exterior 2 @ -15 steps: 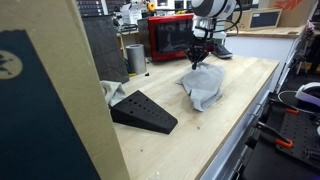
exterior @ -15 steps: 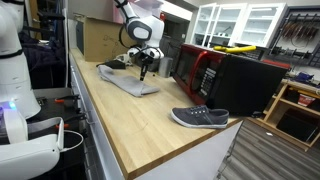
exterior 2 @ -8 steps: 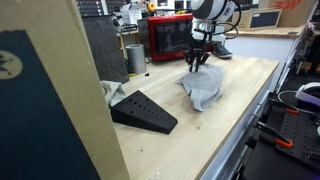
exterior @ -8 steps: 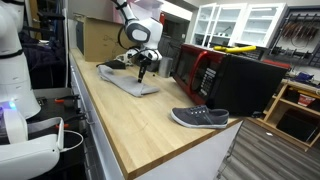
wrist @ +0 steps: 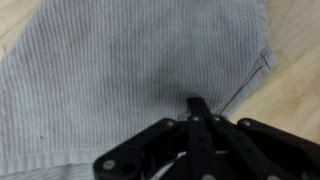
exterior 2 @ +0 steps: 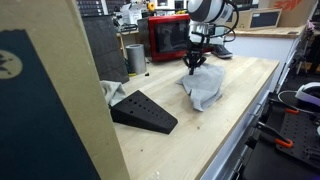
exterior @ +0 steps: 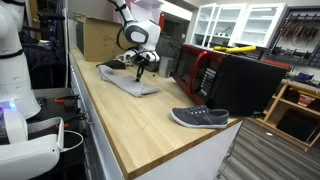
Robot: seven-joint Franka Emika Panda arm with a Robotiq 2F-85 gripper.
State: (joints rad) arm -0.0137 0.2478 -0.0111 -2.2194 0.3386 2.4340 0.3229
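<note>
We see gripper [wrist: 197, 104] hovering over grey cloth [wrist: 120, 70], fingers pinched together, nothing between them; grey shoe [exterior: 200, 118] well apart on wooden table [exterior: 130, 125].

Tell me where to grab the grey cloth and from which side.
Pinch the grey ribbed cloth at its seamed edge, coming straight down from above: it lies limp and mostly flat on the wooden table, so no side offers a grip.

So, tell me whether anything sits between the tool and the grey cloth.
Nothing visible does. The tool hangs directly over the grey cloth, and the wrist view shows only bare cloth beneath its closed fingers. The black wedge lies off to one side.
</note>
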